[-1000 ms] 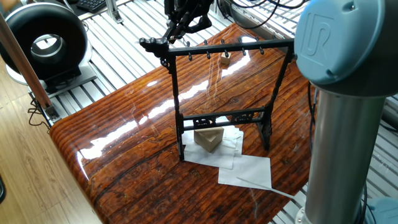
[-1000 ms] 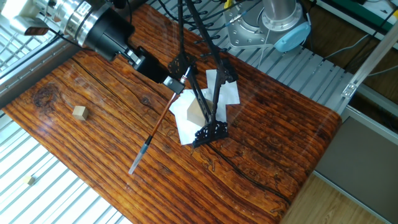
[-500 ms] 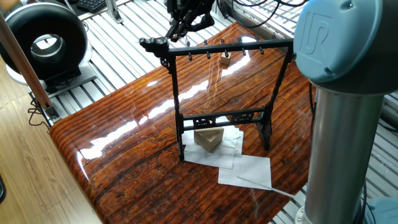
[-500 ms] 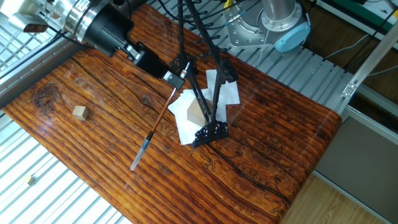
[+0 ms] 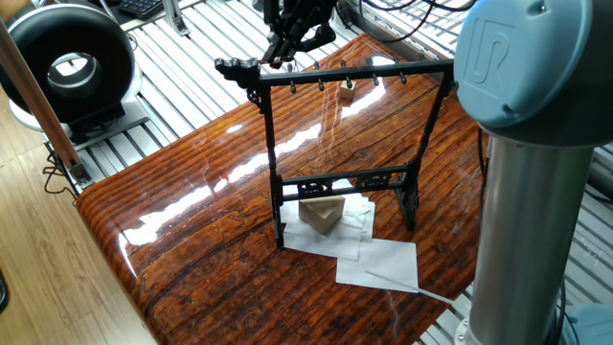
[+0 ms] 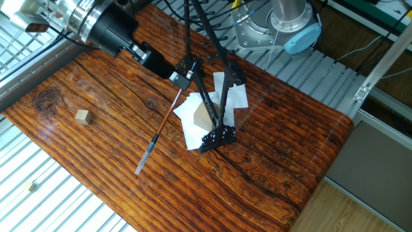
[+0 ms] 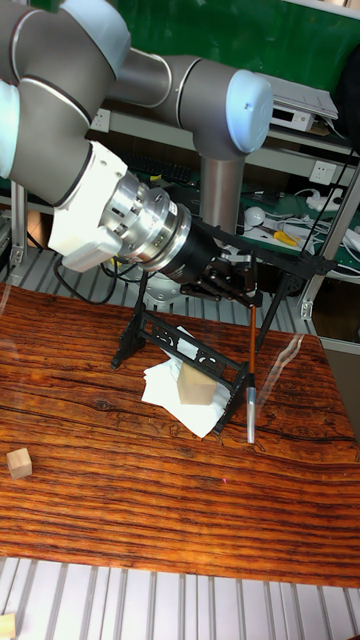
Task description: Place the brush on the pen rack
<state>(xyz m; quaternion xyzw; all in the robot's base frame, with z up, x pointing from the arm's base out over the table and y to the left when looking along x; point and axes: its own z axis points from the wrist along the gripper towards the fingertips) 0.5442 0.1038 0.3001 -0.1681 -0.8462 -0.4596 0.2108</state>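
Observation:
The pen rack (image 5: 345,75) (image 6: 216,111) (image 7: 190,342) is a tall black frame standing upright mid-table, with small pegs along its top crossbar. My gripper (image 6: 182,77) (image 5: 292,38) (image 7: 243,285) sits at the left end of that crossbar, behind it in one fixed view, shut on the top of the brush. The brush (image 6: 161,129) (image 7: 251,370) is thin, with a reddish-brown shaft and a grey lower end. It hangs straight down beside the rack's upright, its tip close over the wood. In the view that faces the rack I cannot make the brush out.
A pale wooden block (image 5: 322,213) (image 7: 198,385) lies on white papers (image 5: 383,261) under the rack. A small wooden cube (image 6: 82,116) (image 7: 19,462) sits apart on the table. The arm's grey column (image 5: 536,201) stands at the right edge; a thin pale rod (image 5: 412,287) lies on the paper.
My gripper and the hanging brush have shifted slightly along the crossbar's end, and the brush's lower tip is still at about the same height. The rack has not moved.

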